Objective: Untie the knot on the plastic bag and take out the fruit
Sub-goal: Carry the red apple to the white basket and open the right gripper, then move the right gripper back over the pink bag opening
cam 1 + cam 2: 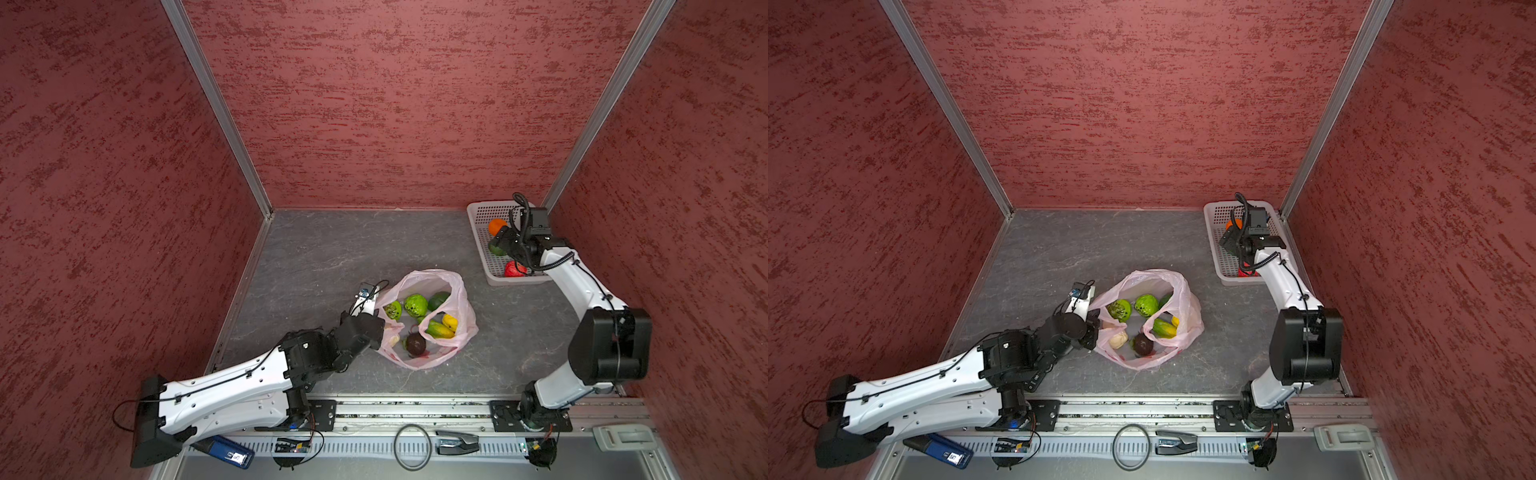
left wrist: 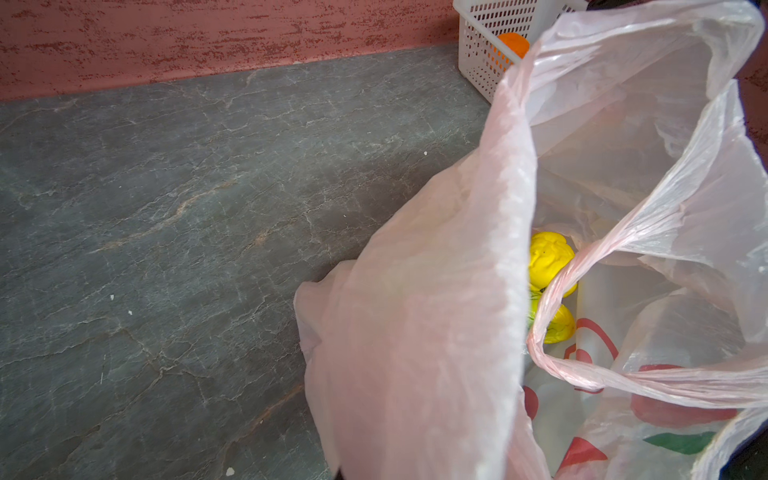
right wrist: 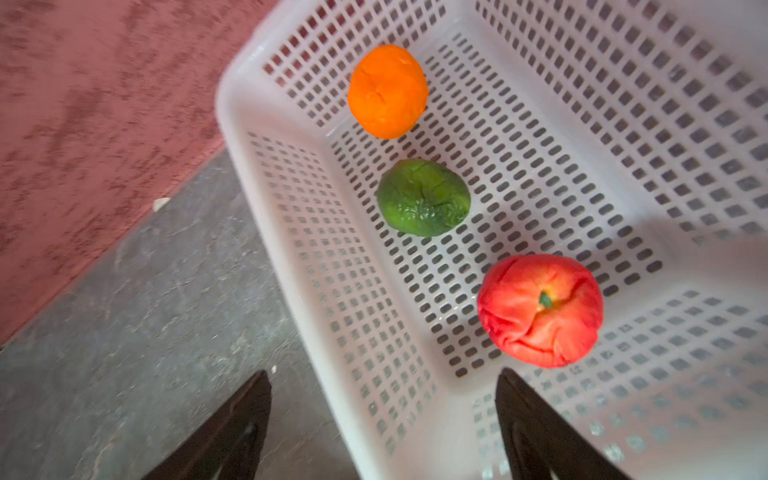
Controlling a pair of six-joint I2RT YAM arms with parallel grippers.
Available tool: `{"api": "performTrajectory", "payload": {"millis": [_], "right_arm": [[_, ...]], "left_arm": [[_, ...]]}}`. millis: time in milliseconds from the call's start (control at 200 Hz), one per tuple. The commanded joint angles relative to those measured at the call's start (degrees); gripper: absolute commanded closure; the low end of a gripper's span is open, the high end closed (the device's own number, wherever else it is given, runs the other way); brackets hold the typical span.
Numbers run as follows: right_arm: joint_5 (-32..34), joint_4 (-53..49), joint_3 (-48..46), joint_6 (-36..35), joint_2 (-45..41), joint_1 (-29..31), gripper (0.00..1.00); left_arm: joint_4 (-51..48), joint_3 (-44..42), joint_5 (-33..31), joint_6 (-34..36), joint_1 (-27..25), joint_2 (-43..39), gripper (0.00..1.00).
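Bag rim [image 1: 1102, 302] in L hand [image 1: 1093, 334], fruit [image 1: 1146, 305] just beyond

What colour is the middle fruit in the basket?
Middle fruit: dark green, clearest in right wrist view.

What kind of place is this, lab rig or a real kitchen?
Likely a lab test booth: red wall panels between metal posts, left arm and right arm bolted to a front rail.

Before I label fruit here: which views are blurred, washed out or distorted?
Right wrist view: basket smeared toward the edges, green fruit fairly sharp. Left wrist view: near plastic bag film soft and pale, yellow fruit crisp. Both top views: sharp, evenly lit, frame posts splayed outward.
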Motion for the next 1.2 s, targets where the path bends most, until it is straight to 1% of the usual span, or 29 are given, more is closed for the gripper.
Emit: {"api": "performTrajectory", "payload": {"millis": [0,95,180,281,386,536,626,701,771,857,917,987,1102,1197], "right_arm": [[-1.43,-6.78,-1.54,0.12,-9.11,4.24,0.14],[-2.62,-10.94,-3.70,1.20,-15.51,8.81,0.14],[-3.11,-15.00,-5.29,3.07,-20.39,14.56,0.15],[-2.87,-17.85,-7.04,7.66,-25.23,23.11,0.16],[-0.66,-18.94,-7.47,13.25,-28.53,33.36,0.17],[5.11,-21.11,-3.65,18.86,-27.42,48.08,0.18],[8.34,-23.37,-0.49,20.52,-23.60,55.79,0.18],[9.86,-25.62,1.08,20.69,-19.64,60.33,0.17],[10.68,-26.82,0.83,20.21,-16.45,62.74,0.19],[12.43,-27.42,-0.46,18.97,-13.56,64.10,0.20],[13.69,-27.27,-1.64,17.32,-11.88,64.11,0.20],[15.47,-27.09,-2.32,14.70,-9.56,64.12,0.23],[18.05,-27.07,-1.63,10.07,-4.61,64.15,0.23],[19.40,-27.43,-1.09,7.84,-0.14,64.11,0.26]], "left_arm": [[2.05,0.20,-0.75,0.94,-0.18,-0.82,1.00],[2.50,0.25,-0.40,1.51,-0.33,-0.92,1.00],[2.79,0.15,-0.20,1.61,-0.33,-0.74,1.00],[2.46,0.15,-0.22,1.61,-0.33,-0.49,1.00],[2.32,-0.21,-0.11,1.53,-0.34,-0.96,1.00],[1.94,-0.09,0.25,1.78,-0.33,-1.00,1.00],[1.74,0.14,0.34,2.02,-0.34,-0.87,1.00],[1.67,0.20,0.34,2.16,-0.34,-0.74,1.00],[1.68,0.19,0.25,2.05,-0.33,-0.94,1.00],[1.52,-0.05,0.15,1.89,-0.34,-1.16,1.00],[1.40,-0.20,0.17,1.60,-0.40,-1.58,1.00],[1.37,-0.49,0.17,1.46,-0.42,-1.96,1.00],[1.33,-0.72,0.23,1.43,-0.42,-2.12,1.00],[1.35,-0.76,0.17,1.43,-0.32,-2.02,1.00]]}}
